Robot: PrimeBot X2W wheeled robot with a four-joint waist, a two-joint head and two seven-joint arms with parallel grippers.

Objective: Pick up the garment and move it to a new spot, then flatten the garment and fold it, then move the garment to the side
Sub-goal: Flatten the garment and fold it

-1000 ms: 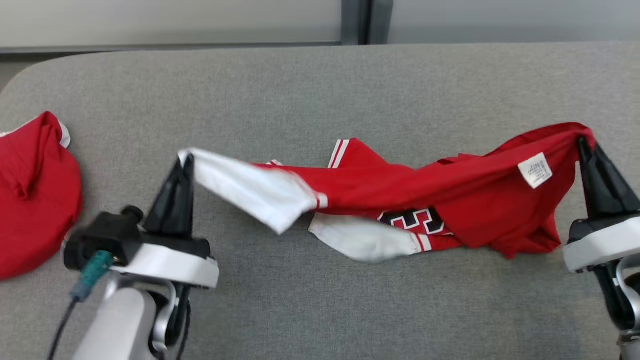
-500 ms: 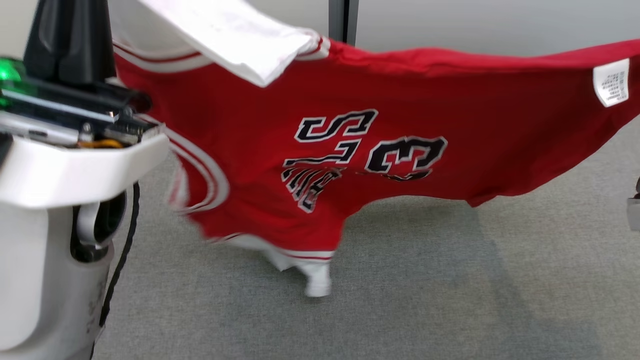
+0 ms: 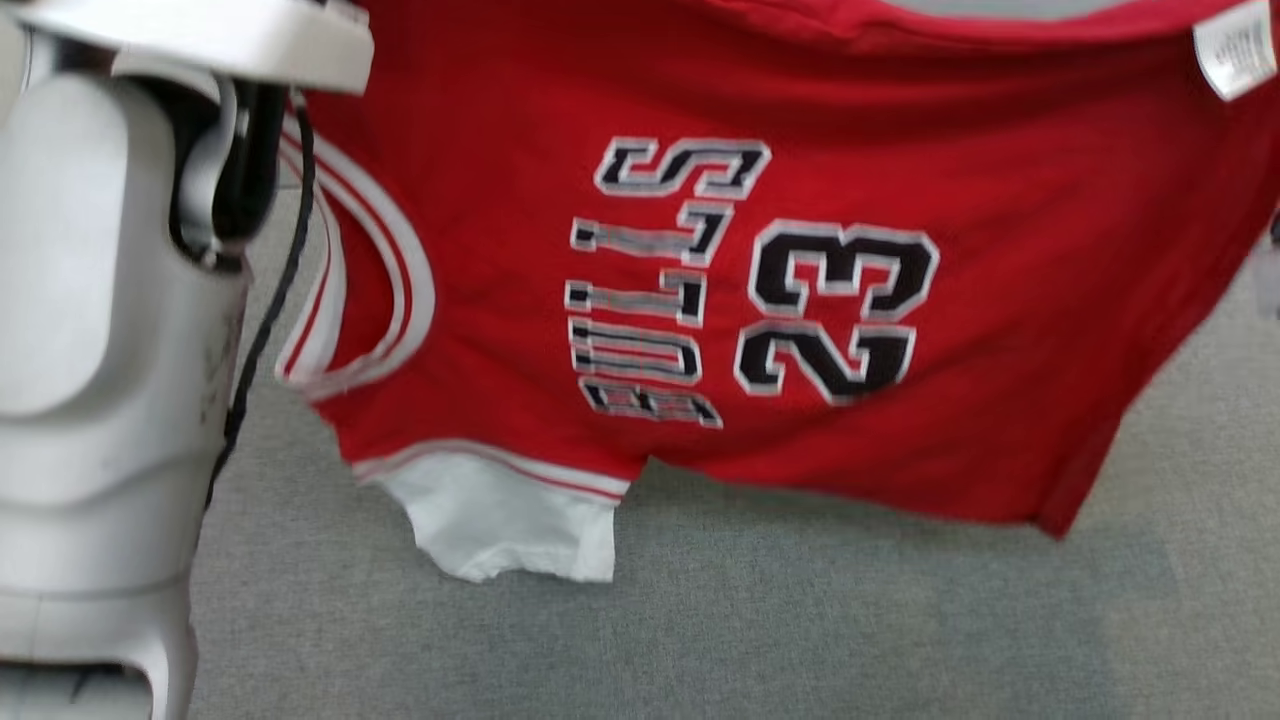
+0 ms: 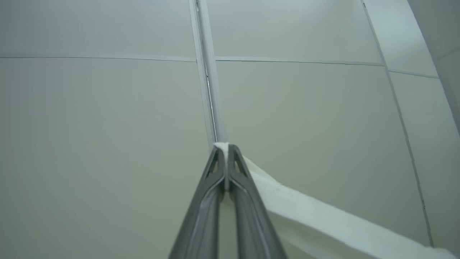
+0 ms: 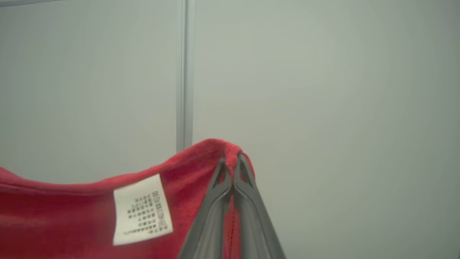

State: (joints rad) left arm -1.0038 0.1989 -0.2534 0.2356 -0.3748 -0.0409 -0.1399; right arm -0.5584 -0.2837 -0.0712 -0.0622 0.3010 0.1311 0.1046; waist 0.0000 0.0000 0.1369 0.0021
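Garment: the red garment [image 3: 1000,300] is up in the air, stretched wide like a banner over the grey worktop [image 3: 800,640], strung between the two claws.
Left claw: the left claw [image 4: 226,148] is clenched, fingers pressed flat together, and a white edge of the garment is nipped right at their tips; a white band of cloth slopes away from it.
Right claw: the right claw [image 5: 233,159] is clenched too, grasping a bunched red corner that puckers up over the fingertips.
Care tag: a small white care tag [image 5: 142,210] with tiny print sits on the garment just beside the right claw.
Fabric: soft matte knit, sagging gently along its top edge, with the bottom hem hanging ragged.
Lettering: bold black numerals [image 3: 835,315], outlined in white, lie sideways on the garment next to block letters.
Trim: curved red-and-white stripes run near the left forearm [image 3: 100,350]; a white sleeve [image 3: 500,525] hangs lowest, and I cannot tell whether it touches the worktop.
Worktop: flat, grey, finely woven texture.
Backdrop: smooth pale wall panels [image 4: 107,108] with thin seams behind the garment.
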